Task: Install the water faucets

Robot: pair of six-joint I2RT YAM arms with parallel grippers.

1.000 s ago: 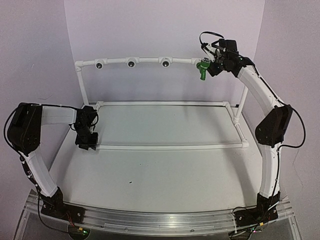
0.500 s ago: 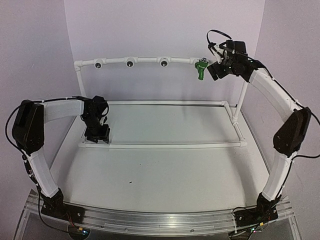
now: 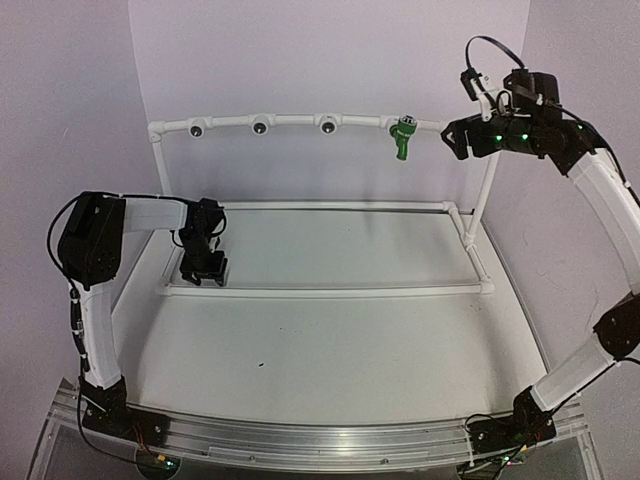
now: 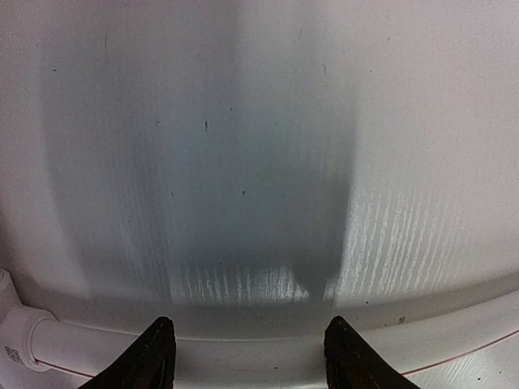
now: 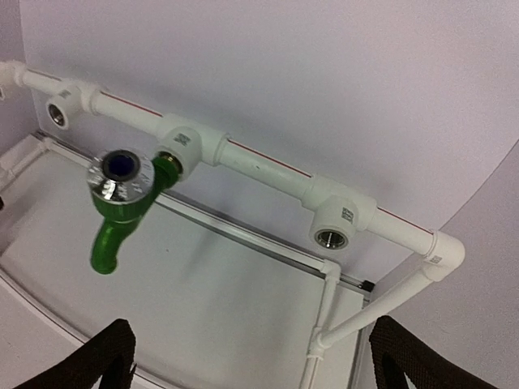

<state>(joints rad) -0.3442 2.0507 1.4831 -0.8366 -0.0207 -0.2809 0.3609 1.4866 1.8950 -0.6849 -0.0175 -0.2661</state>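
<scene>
Two arms: one stands at each side of a white table (image 3: 330, 350), which carries a white pipe frame (image 3: 330, 292) against a pale lilac wall.
Pipe frame: a flat rectangle of pipe lies on the table. A raised back rail (image 3: 295, 121) runs across the far side on upright posts.
Green faucet (image 5: 120, 212): it hangs from the back rail towards its right end. Its inlet meets the mouth of a tee fitting (image 5: 188, 146), and the spout points down. The silver ribbed round end (image 5: 122, 176) faces the right wrist camera and has a blue centre. Nothing holds it.
Open tee fittings: three show along the rail to the left of the faucet in the overhead view. The right wrist view shows one more (image 5: 336, 220) between the faucet and the corner elbow (image 5: 442, 251).
Right gripper (image 3: 455, 138): it is raised to rail height, just right of the faucet and not touching it. Its black fingers (image 5: 109, 356) are spread wide with nothing between them.
Left gripper (image 3: 203, 272): it points down at the left end of the frame's front pipe (image 4: 243, 350). Its fingers (image 4: 154, 361) are apart and empty, with the pipe running across below them. Whether they touch the pipe cannot be told.
</scene>
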